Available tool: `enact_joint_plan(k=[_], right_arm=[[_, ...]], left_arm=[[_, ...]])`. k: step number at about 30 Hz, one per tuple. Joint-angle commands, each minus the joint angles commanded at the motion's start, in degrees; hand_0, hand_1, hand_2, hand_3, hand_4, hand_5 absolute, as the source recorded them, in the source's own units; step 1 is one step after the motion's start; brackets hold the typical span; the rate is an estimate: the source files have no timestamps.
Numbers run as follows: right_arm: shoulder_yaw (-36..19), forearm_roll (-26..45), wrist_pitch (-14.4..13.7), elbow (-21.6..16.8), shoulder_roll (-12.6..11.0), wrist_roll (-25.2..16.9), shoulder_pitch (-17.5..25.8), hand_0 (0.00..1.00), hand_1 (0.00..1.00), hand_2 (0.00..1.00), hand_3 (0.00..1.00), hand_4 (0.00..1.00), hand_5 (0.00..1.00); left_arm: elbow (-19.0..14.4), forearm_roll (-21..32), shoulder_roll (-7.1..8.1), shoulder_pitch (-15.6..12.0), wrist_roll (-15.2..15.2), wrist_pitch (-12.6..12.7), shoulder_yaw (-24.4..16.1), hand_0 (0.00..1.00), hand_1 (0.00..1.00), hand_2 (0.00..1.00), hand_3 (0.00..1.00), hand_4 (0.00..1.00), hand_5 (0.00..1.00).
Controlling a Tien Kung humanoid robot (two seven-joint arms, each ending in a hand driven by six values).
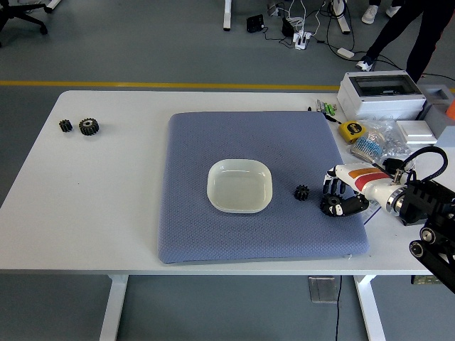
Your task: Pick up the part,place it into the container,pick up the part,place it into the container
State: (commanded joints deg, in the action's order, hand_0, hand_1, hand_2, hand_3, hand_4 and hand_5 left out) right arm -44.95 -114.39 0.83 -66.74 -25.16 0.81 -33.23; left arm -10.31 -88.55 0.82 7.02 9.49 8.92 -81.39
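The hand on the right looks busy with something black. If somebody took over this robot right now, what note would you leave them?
Right hand: fingers curled around the large black gear on the blue mat, apparently not lifted yet.
Left hand: out of view.
Small black gear: on the mat, between the hand and the white container.
Container: empty, so nothing is placed yet.
Left to do: both gears into the container.
Two more gears sit at the table's far left.
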Motion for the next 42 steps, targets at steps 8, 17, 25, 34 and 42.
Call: enact_joint_plan(k=[8, 17, 25, 34, 42], right_arm=[[-0.79, -2.47, 6.19, -6.64, -1.5, 2.31, 0.66, 0.53, 0.628, 0.718, 0.787, 0.998, 0.415], [1.15, -3.3, 5.69, -0.68, 0.62, 2.0, -0.82, 0.777, 0.804, 0.891, 0.896, 0.998, 0.486], [2.35, -1.49, 2.71, 4.4, 1.74, 1.43, -1.76, 0.618, 0.664, 0.725, 0.797, 0.998, 0.406], [3.32, -0.36, 0.73, 8.25, 2.1, 0.36, -1.51, 0.38, 0.484, 0.517, 0.506, 0.813, 0.271], [4.06, -1.17, -1.75, 8.68, 2.0, -0.88, -1.2, 0.261, 0.412, 0.46, 0.495, 0.756, 0.182]], left_arm=[[0.0, 0.36, -0.11, 0.1, 0.0, 0.05, -0.16, 0.67, 0.655, 0.627, 0.555, 0.57, 0.542], [0.0, 0.73, -0.31, 0.41, 0.15, 0.05, 0.04, 0.672, 0.654, 0.627, 0.555, 0.568, 0.539], [0.0, 1.17, -0.42, 0.7, 0.16, 0.09, 0.21, 0.672, 0.653, 0.626, 0.556, 0.568, 0.536], [0.0, 1.52, -0.47, 0.99, 0.18, 0.02, 0.52, 0.672, 0.653, 0.625, 0.556, 0.569, 0.534], [0.0, 1.1, -0.54, 1.07, 0.31, -0.16, 0.34, 0.672, 0.653, 0.626, 0.555, 0.568, 0.534]])
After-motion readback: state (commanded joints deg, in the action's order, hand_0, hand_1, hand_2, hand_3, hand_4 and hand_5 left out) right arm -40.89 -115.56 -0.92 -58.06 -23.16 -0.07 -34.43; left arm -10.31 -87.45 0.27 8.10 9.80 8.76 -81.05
